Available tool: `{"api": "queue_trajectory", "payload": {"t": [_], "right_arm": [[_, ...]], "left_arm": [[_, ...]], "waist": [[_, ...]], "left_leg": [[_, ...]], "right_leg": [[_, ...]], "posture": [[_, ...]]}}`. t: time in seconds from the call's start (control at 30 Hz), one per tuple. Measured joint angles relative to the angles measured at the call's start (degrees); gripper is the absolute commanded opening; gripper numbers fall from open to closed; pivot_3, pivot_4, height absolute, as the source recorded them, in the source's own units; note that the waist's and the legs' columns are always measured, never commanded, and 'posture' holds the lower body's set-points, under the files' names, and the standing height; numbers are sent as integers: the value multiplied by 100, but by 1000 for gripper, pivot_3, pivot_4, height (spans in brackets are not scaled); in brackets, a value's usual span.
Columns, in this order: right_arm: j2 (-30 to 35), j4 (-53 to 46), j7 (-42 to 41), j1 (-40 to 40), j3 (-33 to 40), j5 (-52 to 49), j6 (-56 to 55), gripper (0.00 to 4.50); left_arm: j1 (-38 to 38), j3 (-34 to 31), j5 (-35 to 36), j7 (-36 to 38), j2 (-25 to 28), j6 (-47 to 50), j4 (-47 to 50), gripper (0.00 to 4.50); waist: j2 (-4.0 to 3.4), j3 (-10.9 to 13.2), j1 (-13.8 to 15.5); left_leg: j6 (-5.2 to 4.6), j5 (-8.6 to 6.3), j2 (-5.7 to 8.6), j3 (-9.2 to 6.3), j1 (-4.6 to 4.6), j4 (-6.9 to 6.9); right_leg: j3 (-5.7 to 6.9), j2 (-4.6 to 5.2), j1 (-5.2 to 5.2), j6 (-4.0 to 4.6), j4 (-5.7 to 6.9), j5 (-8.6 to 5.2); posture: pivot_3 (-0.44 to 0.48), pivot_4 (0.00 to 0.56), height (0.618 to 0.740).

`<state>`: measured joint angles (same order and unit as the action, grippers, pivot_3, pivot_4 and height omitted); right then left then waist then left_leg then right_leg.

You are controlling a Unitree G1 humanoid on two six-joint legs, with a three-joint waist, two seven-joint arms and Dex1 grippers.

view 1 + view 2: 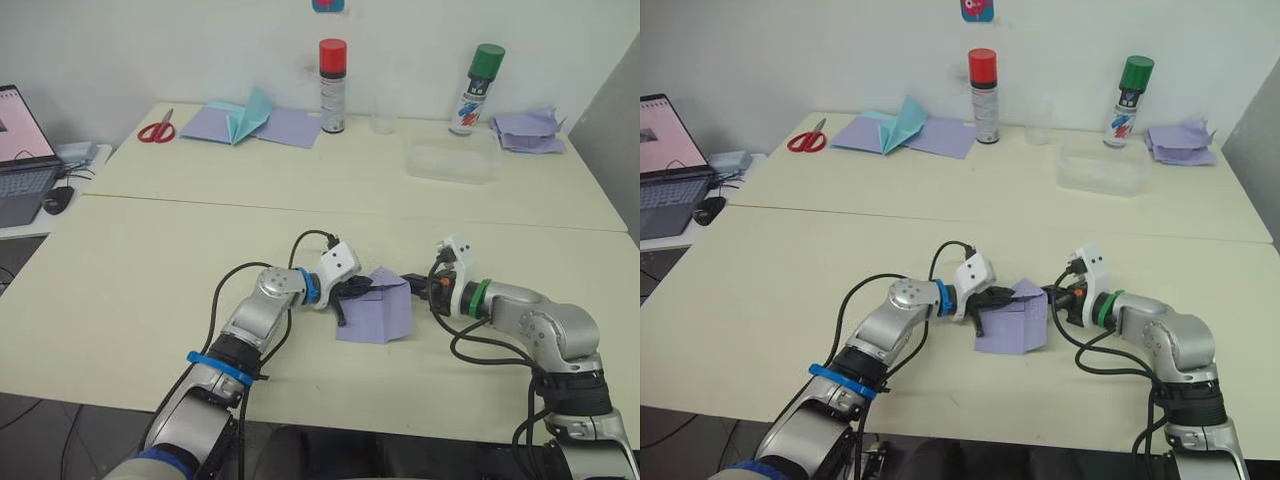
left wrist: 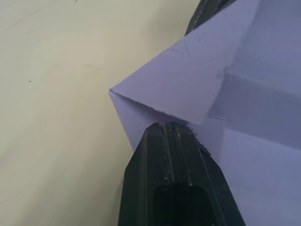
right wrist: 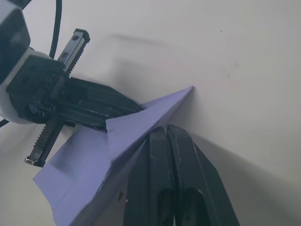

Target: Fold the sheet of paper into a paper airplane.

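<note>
Nearest us: left tool [image 1: 352,291] & right tool [image 1: 415,284], both low over the near part of the cream surface [image 1: 130,290], facing each other w/ the sheet of paper [image 1: 378,310] between them. Paper is lavender, partly folded, w/ a flap turned over & straight creases; most of it lies on the surface, far edge lifted where the tools meet it.

Left tool: we see its black fingers together at the paper just behind a folded corner, the right tool past the paper's far edge. In the right wrist view its fingers are together under the raised flap, so it looks shut, at the paper edge; whether it actually pinches the paper we can't tell.

Right tool: fingers [image 3: 162,188] pressed together, no gap, nothing between them, against the outside of the paper's raised edge near a pointed corner.

Far side of the surface, well apart from the tools: red scissors [image 1: 156,131], a pale-blue folded shape on larger lavender sheets [image 1: 250,122], red-capped spray can [image 1: 332,86], clear cup [image 1: 383,117], clear plastic box [image 1: 452,160], green-capped spray can [image 1: 476,90], heap of lavender papers [image 1: 528,130]. Laptop [image 1: 22,150] & mouse [image 1: 57,200] on a side desk at robot's left.
</note>
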<state>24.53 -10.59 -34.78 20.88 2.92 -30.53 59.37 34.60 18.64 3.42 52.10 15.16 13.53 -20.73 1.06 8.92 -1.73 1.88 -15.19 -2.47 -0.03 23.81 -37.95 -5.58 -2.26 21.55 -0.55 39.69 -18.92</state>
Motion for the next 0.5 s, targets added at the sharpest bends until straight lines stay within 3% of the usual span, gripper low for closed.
{"api": "queue_trajectory", "payload": {"t": [0.5], "right_arm": [[-35, -63, 155, -123, -30, 5, -8, 0]], "left_arm": [[37, -110, 20, -149, 15, 357, 352, 31]], "waist": [[-1, 4, -4]], "left_leg": [[1, 1, 0, -2, 7, 1]], "right_leg": [[2, -2, 14, 0, 21, 0]], "posture": [[0, 150, 740]]}}
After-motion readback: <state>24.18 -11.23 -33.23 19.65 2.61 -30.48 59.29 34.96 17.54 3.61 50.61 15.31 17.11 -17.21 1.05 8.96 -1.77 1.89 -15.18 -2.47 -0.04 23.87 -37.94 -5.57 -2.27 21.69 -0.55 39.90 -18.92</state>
